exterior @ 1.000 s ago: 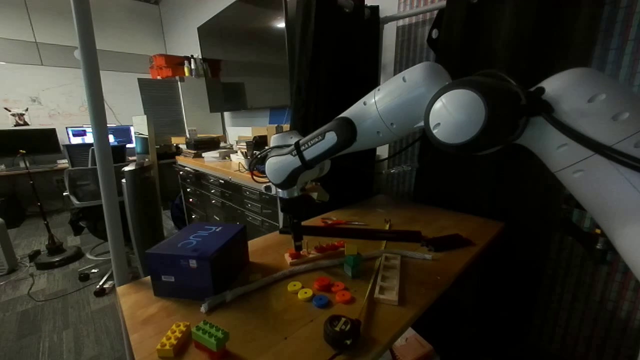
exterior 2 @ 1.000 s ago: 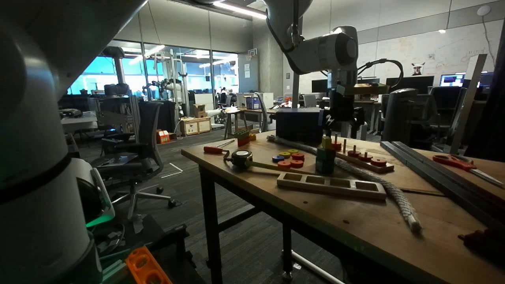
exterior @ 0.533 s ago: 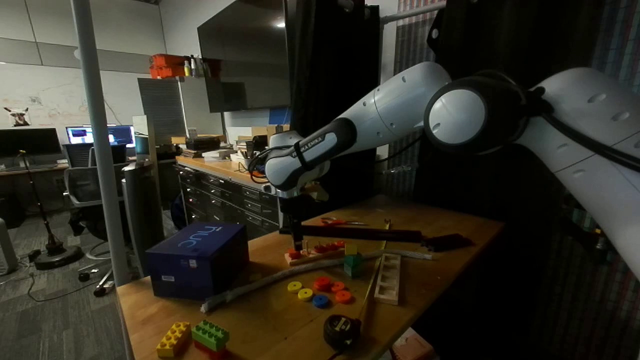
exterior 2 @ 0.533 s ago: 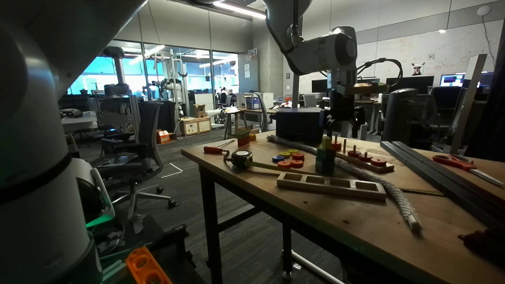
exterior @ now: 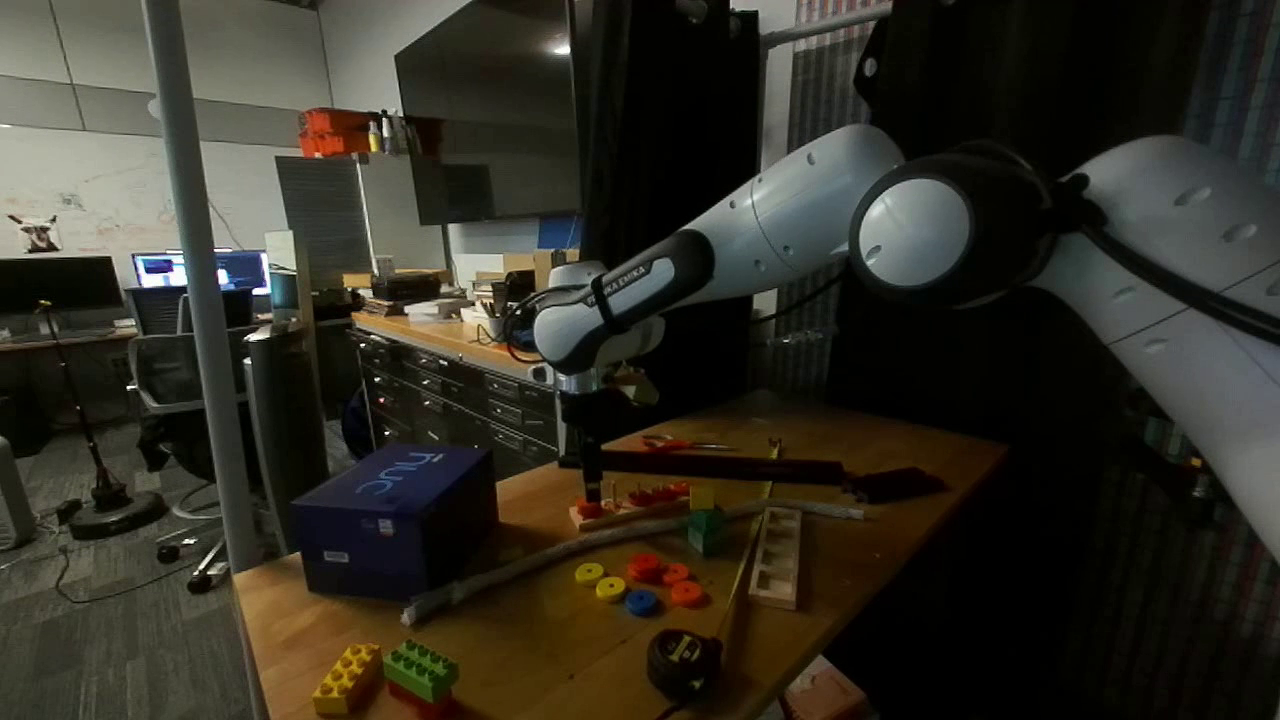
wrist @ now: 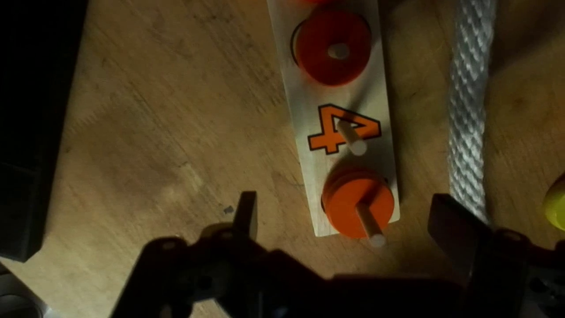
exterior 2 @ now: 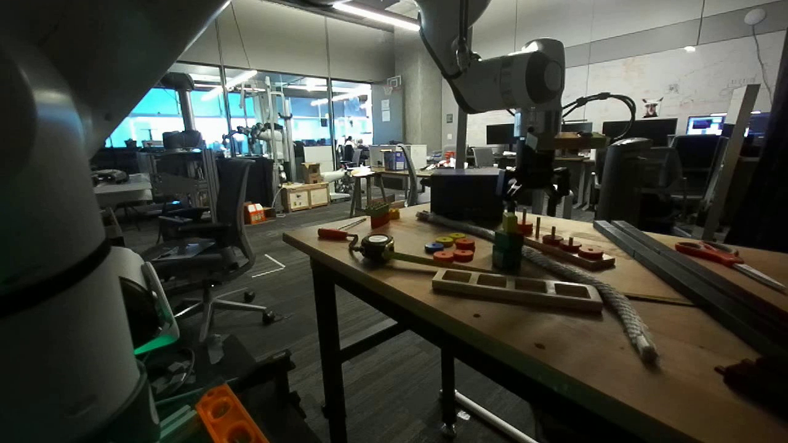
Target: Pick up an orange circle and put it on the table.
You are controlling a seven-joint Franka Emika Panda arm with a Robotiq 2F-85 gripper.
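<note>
**A slight shift, no grasp yet**

In half a second the arm [exterior: 820, 210] has moved only a little, as both exterior views show, while the loose discs [exterior: 687, 594] lie where they lay. That looks like fine aiming, so the pick is probably at its approach.

The tool [wrist: 342, 212] is spread wide and holds nothing. In the wrist view the orange disc [wrist: 346, 206] appears between its fingers [wrist: 246, 214], sitting on the end peg [wrist: 371, 229] of the board [wrist: 326, 93] on the table [wrist: 176, 110]; whether it tops a stack is unclear.

Next, closing on it and lifting straight off the peg seems called for, before setting it down on the table. One finger overlaps the rope [wrist: 468, 110] in the wrist view and might press on it.
</note>
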